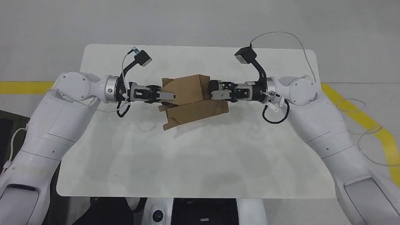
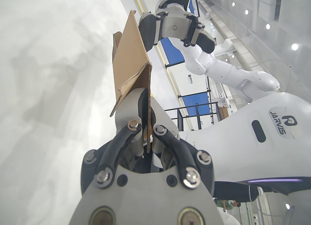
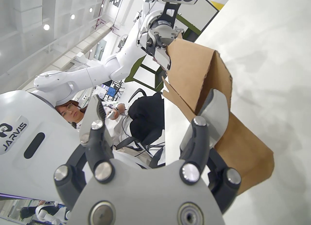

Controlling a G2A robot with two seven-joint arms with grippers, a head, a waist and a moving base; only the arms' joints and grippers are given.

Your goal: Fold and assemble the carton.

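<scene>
The brown cardboard carton [image 1: 187, 94] is partly unfolded and held above the middle of the white table [image 1: 250, 162], between both arms. My left gripper [image 2: 147, 106] is shut on the edge of one carton [image 2: 128, 53] panel, which runs between its fingers. My right gripper [image 3: 155, 109] is open wide at the carton's [image 3: 192, 70] opposite end. One of its fingers [image 3: 216, 111] lies against a panel beside the open end; the other finger [image 3: 97, 111] stands free in the air. In the top view the left gripper [image 1: 164, 94] and right gripper [image 1: 212, 92] face each other across the carton.
The table's far edge [image 1: 200, 47] lies close behind the grippers, and bare tabletop [image 1: 187, 162] stretches toward the front. A yellow floor line [image 1: 19, 87] runs past both sides of the table. Cables [image 1: 294, 37] loop from the right arm.
</scene>
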